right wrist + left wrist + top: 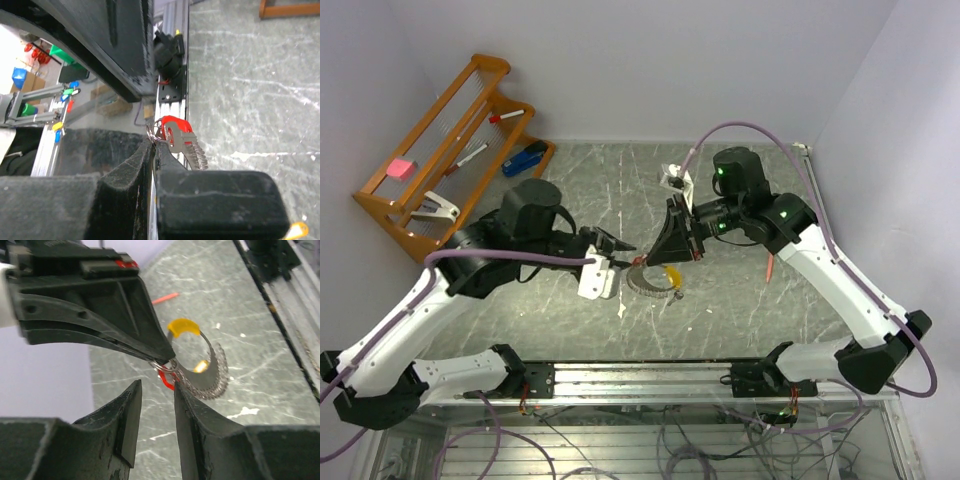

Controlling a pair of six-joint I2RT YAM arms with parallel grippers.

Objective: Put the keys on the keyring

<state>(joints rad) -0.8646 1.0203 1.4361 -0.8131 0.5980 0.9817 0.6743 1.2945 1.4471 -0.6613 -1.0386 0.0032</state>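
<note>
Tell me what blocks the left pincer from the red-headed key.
Nothing visible does. The open left pincer sits just short of the red-headed key, a bare gap between; the right pincer holds it.

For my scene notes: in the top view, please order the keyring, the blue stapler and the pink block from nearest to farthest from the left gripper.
1. The keyring, just right of the left gripper.
2. The blue stapler, on the rack behind.
3. The pink block, far left on the rack.

Keys and keyring, centre of the top view.
Silvery beaded keyring (pixel 214 384) carries a curved yellow tag (pixel 182 326); red-headed key (pixel 167 381) at its left edge, brass-yellow key (pixel 201 366) inside.
</note>
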